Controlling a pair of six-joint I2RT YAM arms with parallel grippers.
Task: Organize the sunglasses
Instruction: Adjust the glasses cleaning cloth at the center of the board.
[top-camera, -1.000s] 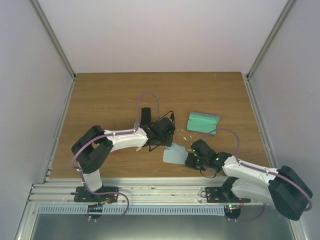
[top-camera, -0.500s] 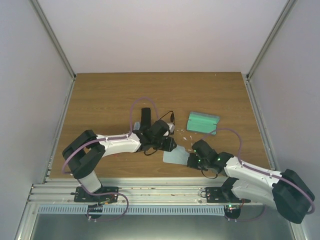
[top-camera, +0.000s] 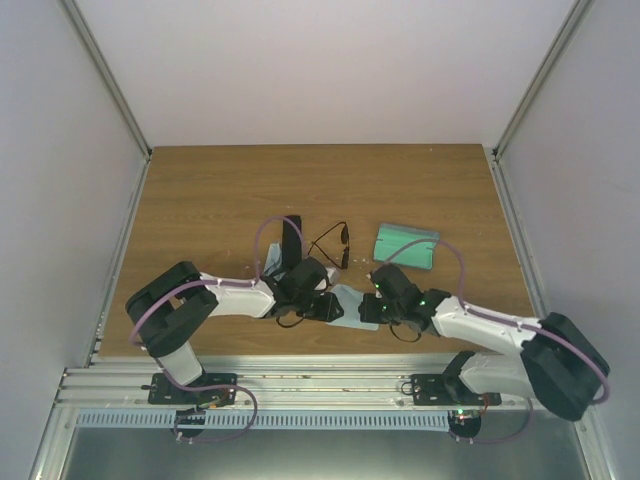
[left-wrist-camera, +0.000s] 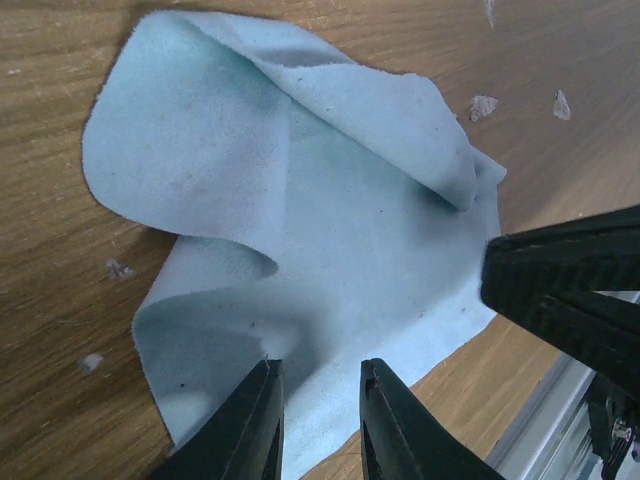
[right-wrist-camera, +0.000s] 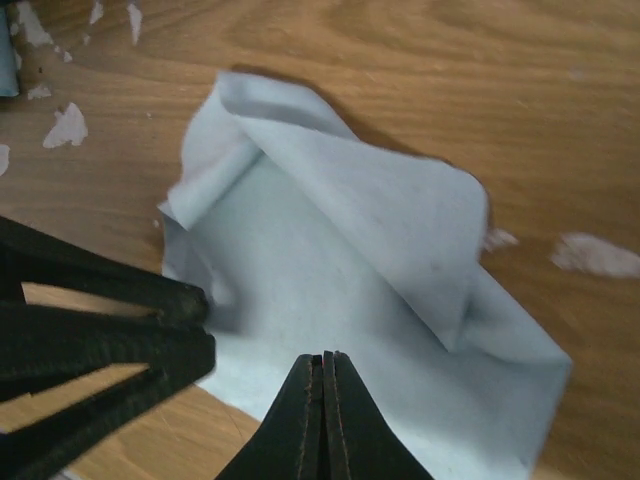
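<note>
Your sunglasses (top-camera: 330, 243) sit apart from both jaw pairs, left gripper (left-wrist-camera: 318, 372) parted over blue cloth (left-wrist-camera: 330, 250), right gripper (right-wrist-camera: 322, 362) clamped closed above it.

This is a robotics lab test cell, not a lived-in room. A bare wood-grain table (top-camera: 200, 190) sits boxed in by plain pale panels (top-camera: 330, 70) held in aluminium corner posts (top-camera: 105, 85). Along its near edge runs a slotted aluminium rail (top-camera: 330, 382), to which the left arm (top-camera: 235, 290) and the right arm (top-camera: 490, 325) are bolted side by side, each trailing a looped purple cable (top-camera: 272, 228). Only a few props lie on the wood: the sunglasses (top-camera: 330, 243), a green case (top-camera: 405, 245), a pale blue cloth (left-wrist-camera: 300, 250), a long black object and another bluish piece beside it. White flecks (right-wrist-camera: 68, 125) mark the surface.
</note>
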